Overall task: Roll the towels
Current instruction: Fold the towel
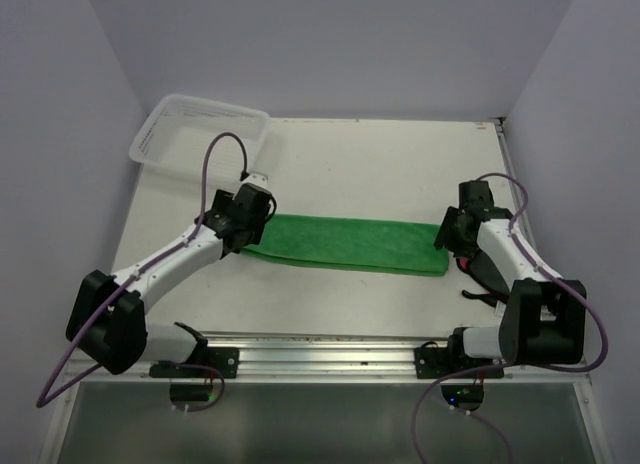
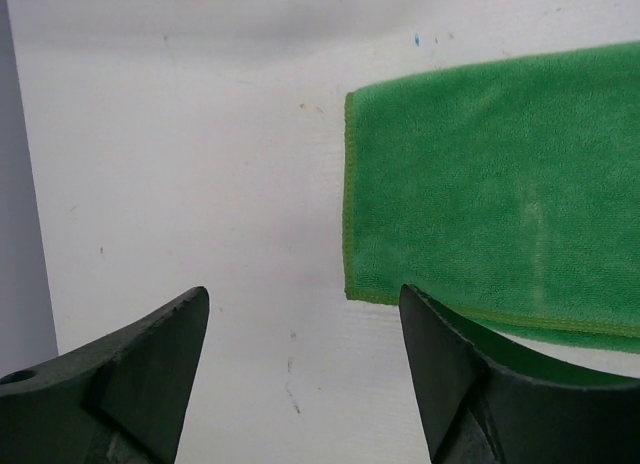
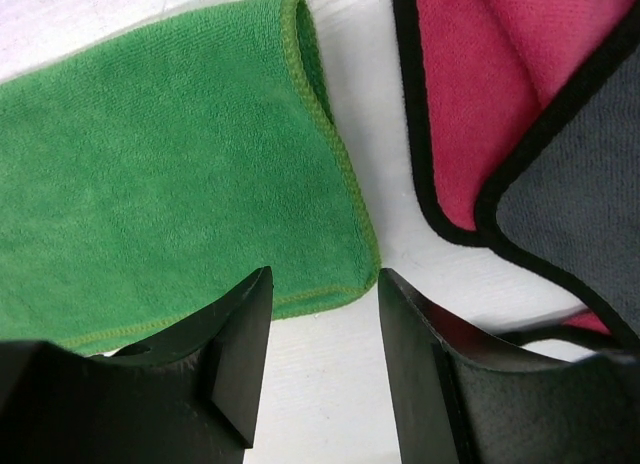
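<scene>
The bright green towel [image 1: 345, 244] is lying flat as a long folded strip, stretching left to right. The red towel [image 3: 470, 104] is lying just beside its right end, one black-edged part showing its dark grey underside [image 3: 580, 214].

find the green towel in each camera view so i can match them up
Top external: the green towel lies as a long strip running left to right across the middle of the picture.
Left wrist: upper right, with its short hemmed end facing left.
Right wrist: it fills the upper left, with one rounded corner reaching low centre.
Shared landmark: the white table beneath it, with bare patches in all three views.
</scene>
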Robot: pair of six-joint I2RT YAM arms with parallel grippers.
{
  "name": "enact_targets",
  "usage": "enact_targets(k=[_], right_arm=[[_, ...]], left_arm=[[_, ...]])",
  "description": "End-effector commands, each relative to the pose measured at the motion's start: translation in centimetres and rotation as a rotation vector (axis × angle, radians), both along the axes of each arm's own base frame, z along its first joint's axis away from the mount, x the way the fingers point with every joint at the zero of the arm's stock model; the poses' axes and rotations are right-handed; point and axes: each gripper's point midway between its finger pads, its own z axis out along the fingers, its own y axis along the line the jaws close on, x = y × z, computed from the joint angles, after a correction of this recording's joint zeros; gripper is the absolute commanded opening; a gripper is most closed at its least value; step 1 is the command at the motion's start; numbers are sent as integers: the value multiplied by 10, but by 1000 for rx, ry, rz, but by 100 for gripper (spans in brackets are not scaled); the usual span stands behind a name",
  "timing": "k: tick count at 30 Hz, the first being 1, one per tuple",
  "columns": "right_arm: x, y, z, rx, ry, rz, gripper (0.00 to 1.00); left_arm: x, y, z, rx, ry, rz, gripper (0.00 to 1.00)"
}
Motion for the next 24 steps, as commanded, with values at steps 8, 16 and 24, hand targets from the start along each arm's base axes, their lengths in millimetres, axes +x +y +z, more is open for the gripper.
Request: enact_targets(k=[8,16,24], right_arm=[[38,-5,-19,-31,-46,-6,50],[33,-4,-46,-20,19,-26,46],[29,0,-57,1,45,-14,36]], left_arm=[[5,0,36,-83,-169,27,82],[9,-1,37,-76,-168,23,82],[9,-2,37,-78,-168,17,82]])
